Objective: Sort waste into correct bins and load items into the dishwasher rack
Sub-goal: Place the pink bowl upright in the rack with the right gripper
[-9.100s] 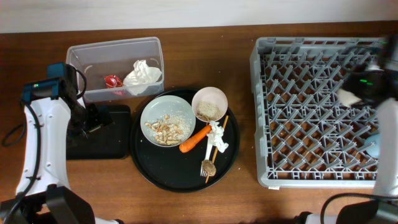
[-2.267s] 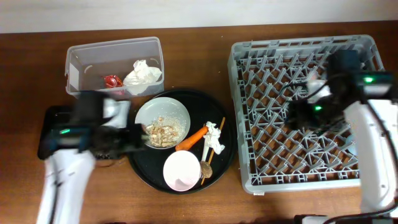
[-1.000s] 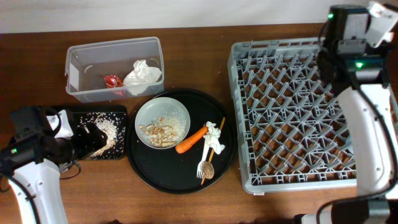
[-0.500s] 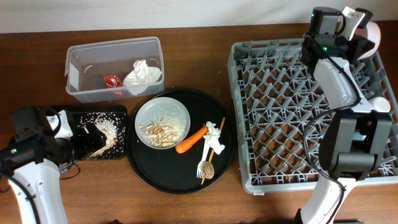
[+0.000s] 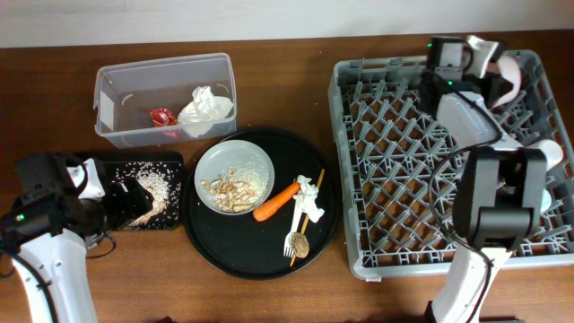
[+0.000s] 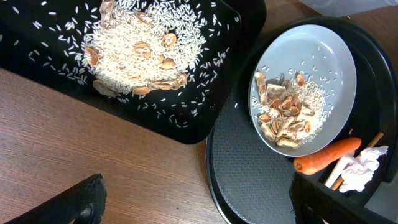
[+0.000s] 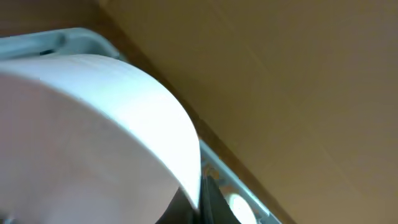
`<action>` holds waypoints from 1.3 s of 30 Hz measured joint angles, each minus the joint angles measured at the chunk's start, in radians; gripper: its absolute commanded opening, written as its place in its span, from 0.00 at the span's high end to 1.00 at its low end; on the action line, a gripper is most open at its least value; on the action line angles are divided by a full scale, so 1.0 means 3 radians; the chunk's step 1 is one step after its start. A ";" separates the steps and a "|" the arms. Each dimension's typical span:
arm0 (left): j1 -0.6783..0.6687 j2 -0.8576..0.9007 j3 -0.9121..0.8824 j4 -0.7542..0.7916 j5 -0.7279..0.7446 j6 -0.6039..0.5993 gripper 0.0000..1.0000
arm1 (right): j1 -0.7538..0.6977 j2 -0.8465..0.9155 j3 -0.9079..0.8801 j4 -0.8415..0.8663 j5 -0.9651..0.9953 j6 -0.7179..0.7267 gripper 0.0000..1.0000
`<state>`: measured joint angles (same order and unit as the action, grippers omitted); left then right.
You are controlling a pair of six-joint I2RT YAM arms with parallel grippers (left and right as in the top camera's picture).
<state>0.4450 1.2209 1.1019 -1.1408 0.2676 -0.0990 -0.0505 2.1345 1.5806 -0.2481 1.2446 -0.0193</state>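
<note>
1. Overhead view has the right hand (image 5: 491,72) at the far right corner of the dishwasher rack (image 5: 344,170), with the cream-pink bowl (image 5: 514,72) up on edge against it. The fingers are hidden behind the bowl, but from the way it sits there tilted I'd judge the hand is clamped on it.
2. The right wrist view has the bowl blocking its left part, so it can't tell me whether the rim has met the pegs. I'd line up from above.
3. To do this well, I'd keep the bowl on edge and lower it so the rim drops into a gap between two rows of pegs, not onto a peg top.
4. A white cup (image 5: 549,152) sits in the rack near the right wall, a little nearer the front. The bowl should go down clear of it.
5. Let go only once the bowl leans on the pegs and carries itself. Otherwise it may tip flat.
6. The left hand (image 6: 193,202) hangs open and empty over the tabletop (image 6: 93,143), just beside the shallow black tray (image 6: 239,37) holding beige scraps (image 6: 134,53). It has no part in this step.
</note>
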 measured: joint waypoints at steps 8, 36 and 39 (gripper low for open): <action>0.0000 0.0000 0.0000 0.0014 0.0003 0.0000 0.06 | 0.0465 0.0001 -0.0053 -0.0586 -0.0072 -0.0027 0.52; 0.0000 0.0000 0.0000 0.0011 0.0003 0.0000 0.06 | -0.0005 -0.0704 -0.0046 -0.0683 -0.2514 0.0373 0.57; 0.0000 0.0000 0.0000 0.0009 0.0003 0.0000 0.06 | 0.0006 -0.0711 -0.0038 -0.0973 -0.2649 0.0334 0.53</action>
<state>0.4450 1.2209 1.1019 -1.1381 0.2684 -0.0990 -0.0486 1.9213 1.5692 -0.5400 0.4500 0.0811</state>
